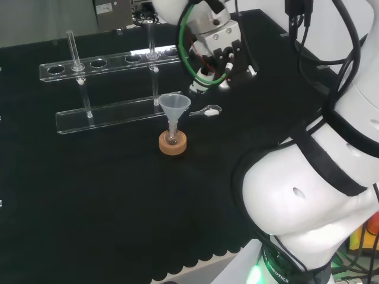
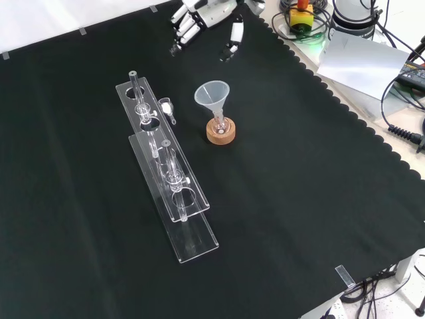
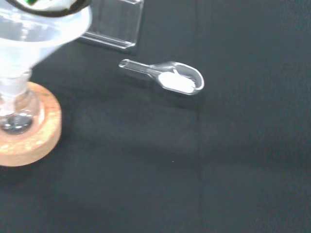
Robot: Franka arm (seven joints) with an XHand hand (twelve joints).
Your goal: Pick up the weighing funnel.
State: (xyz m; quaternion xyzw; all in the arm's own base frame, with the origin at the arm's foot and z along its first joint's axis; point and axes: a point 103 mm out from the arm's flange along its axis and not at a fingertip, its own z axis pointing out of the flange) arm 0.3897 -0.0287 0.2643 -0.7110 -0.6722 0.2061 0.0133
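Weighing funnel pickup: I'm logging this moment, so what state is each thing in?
weighing funnel: lying on the cloth, white material inside, untouched.
funnel: upright, stem in a flask on a cork ring.
hand: open, holding nothing.
rack: standing, holds upright tubes.

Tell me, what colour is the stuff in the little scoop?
White, in the weighing funnel; clearest in wrist view.

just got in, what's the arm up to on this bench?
It is going for the weighing funnel and is not touching it yet. That small clear scoop lies on the black cloth with something white in its bowl, beside one end of the clear tube rack and near the big funnel, which stands in a flask on a cork ring. The hand is near the top of the front view, open, holding nothing, well apart from the scoop.
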